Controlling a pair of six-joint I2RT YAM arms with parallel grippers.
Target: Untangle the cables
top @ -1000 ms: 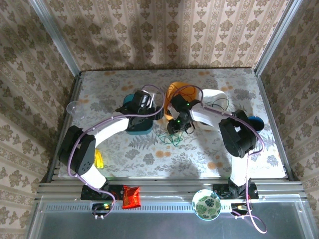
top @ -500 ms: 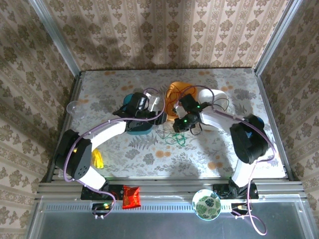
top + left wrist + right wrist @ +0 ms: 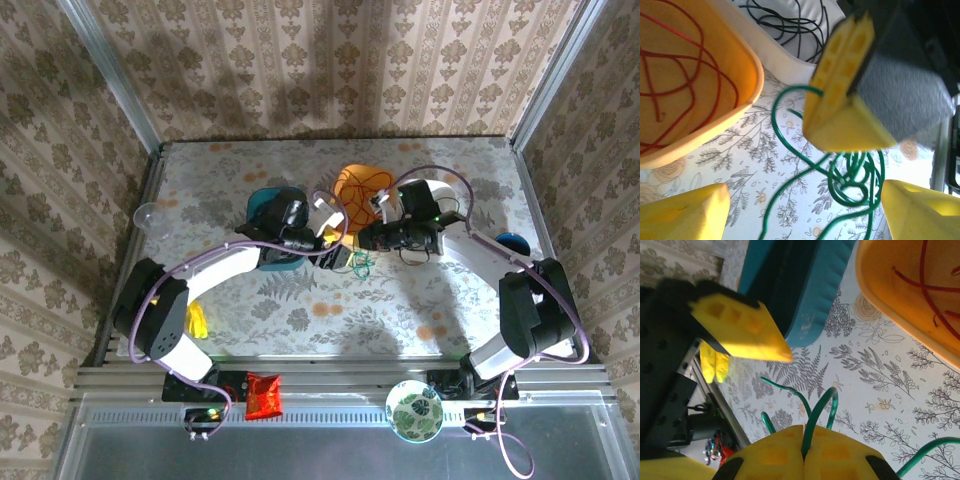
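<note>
Right pincer (image 3: 804,439) nips green cable (image 3: 816,410) | left pincer (image 3: 802,212) wide | orange bowl (image 3: 885,262) – red cable (image 3: 921,265)

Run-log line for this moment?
right gripper: fingers shut on green cable | left gripper: fingers open near it | red cable: in orange bowl | black cable: in white bowl

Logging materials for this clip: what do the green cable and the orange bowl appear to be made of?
Green cable: likely plastic-sheathed wire, smooth with a slight sheen; it keeps loose, springy loops.
Orange bowl: probably moulded plastic, smooth and semi-gloss, with uniform colour and a thick rounded rim.
</note>
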